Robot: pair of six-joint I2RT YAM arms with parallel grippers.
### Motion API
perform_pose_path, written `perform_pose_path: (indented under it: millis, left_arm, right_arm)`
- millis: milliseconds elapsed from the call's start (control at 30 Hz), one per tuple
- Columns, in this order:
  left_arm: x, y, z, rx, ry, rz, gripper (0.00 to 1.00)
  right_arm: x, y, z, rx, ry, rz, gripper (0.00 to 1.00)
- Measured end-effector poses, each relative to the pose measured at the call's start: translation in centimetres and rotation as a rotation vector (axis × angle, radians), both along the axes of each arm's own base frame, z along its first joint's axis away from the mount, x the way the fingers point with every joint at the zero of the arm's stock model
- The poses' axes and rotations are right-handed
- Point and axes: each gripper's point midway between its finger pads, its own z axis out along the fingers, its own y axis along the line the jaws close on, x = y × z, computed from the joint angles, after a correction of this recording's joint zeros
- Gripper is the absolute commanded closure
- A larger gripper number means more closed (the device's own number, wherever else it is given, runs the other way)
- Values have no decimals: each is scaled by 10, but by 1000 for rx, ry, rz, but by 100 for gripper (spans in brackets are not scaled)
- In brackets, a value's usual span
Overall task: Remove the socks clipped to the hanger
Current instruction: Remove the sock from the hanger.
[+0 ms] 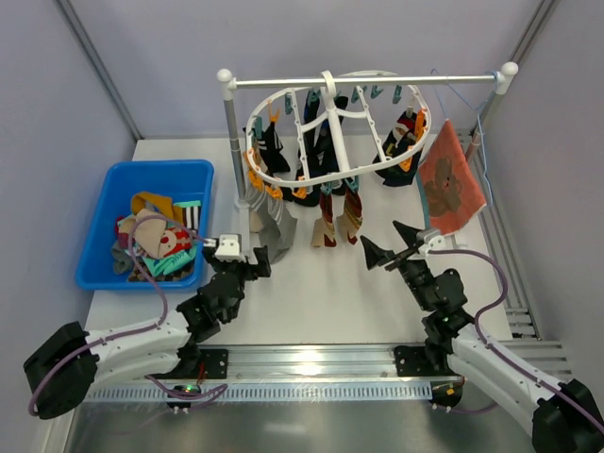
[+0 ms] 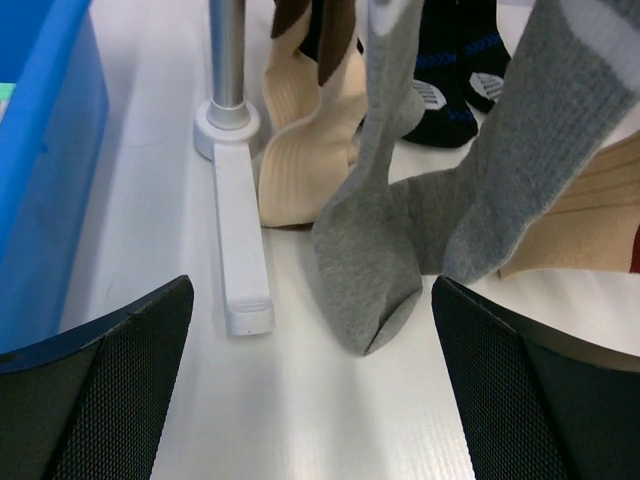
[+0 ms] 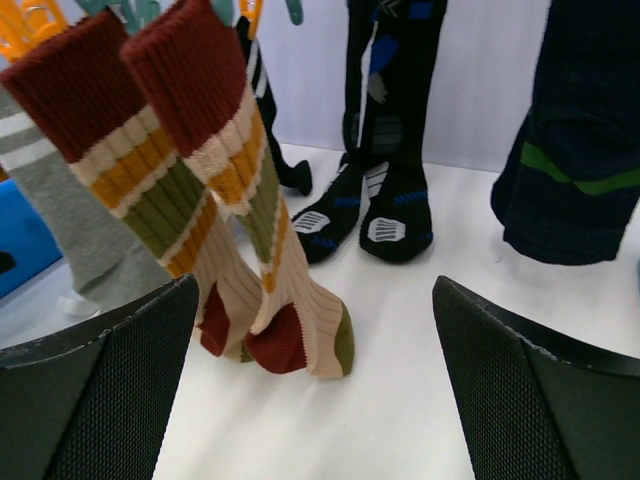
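Observation:
The white oval hanger [image 1: 332, 113] hangs from a rail with several socks clipped to its orange and teal clips. A grey pair [image 1: 275, 226] and a striped red, beige and green pair [image 1: 336, 219] hang down above the table. My left gripper [image 1: 262, 259] is open and empty, just in front of the grey socks [image 2: 365, 260], with its jaws wide apart low over the table [image 2: 312, 380]. My right gripper [image 1: 387, 242] is open and empty to the right of the striped socks [image 3: 240, 230], jaws wide apart [image 3: 310, 390]. Black socks with blue marks [image 3: 385, 200] hang behind.
A blue bin [image 1: 159, 170] at the left holds several loose socks. The rail stand's pole [image 2: 228, 60] and white foot [image 2: 240, 240] stand left of the grey socks. An orange-red flower cloth [image 1: 450, 181] hangs at the right on a blue wire hanger.

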Motion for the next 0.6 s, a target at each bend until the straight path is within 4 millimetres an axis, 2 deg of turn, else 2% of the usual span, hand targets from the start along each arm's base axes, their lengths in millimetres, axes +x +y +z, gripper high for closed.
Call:
perform_pose_path:
  millis: [167, 333, 433, 600]
  left_arm:
    - [2, -21, -12, 32, 11, -60, 1]
    - [-2, -48, -6, 4, -21, -148, 2]
    - [-10, -74, -2, 4, -41, -216, 2]
    - [-22, -142, 15, 30, -98, -327, 0]
  right_arm:
    - [-9, 14, 1, -13, -11, 79, 4]
    - [-10, 23, -10, -41, 19, 123, 4]
    - [-9, 25, -17, -56, 41, 126, 4]
    - [-9, 25, -17, -54, 39, 126, 4]
